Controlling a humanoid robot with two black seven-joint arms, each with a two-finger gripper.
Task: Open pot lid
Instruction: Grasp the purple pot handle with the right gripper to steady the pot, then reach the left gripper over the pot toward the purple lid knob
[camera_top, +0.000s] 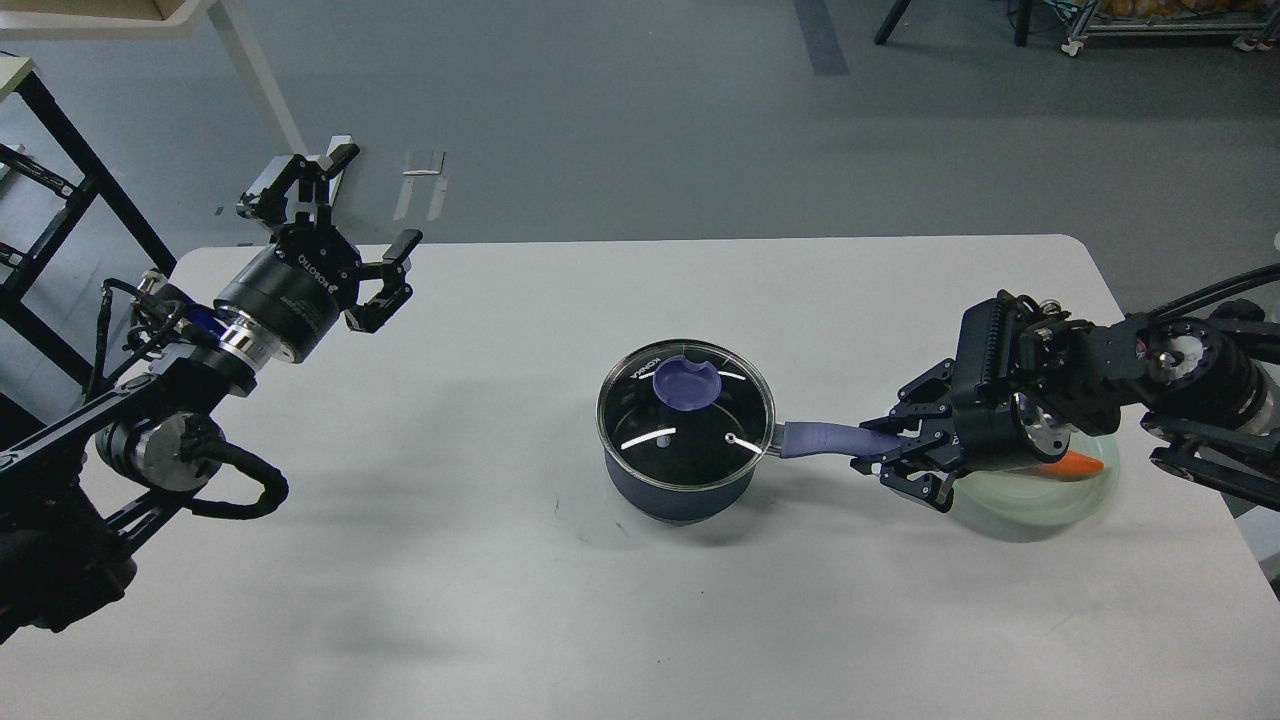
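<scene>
A dark blue pot (680, 490) stands mid-table with a glass lid (685, 420) on it. The lid has a purple knob (685, 381). The pot's purple handle (822, 438) points right. My right gripper (882, 447) has its fingers closed around the far end of the handle. My left gripper (345, 215) is open and empty, held above the table's far left corner, well away from the pot.
A pale green bowl (1050, 495) with an orange carrot (1080, 464) sits right of the pot, partly under my right arm. The white table (400, 560) ends at its rounded right edge. A black rack stands at the far left.
</scene>
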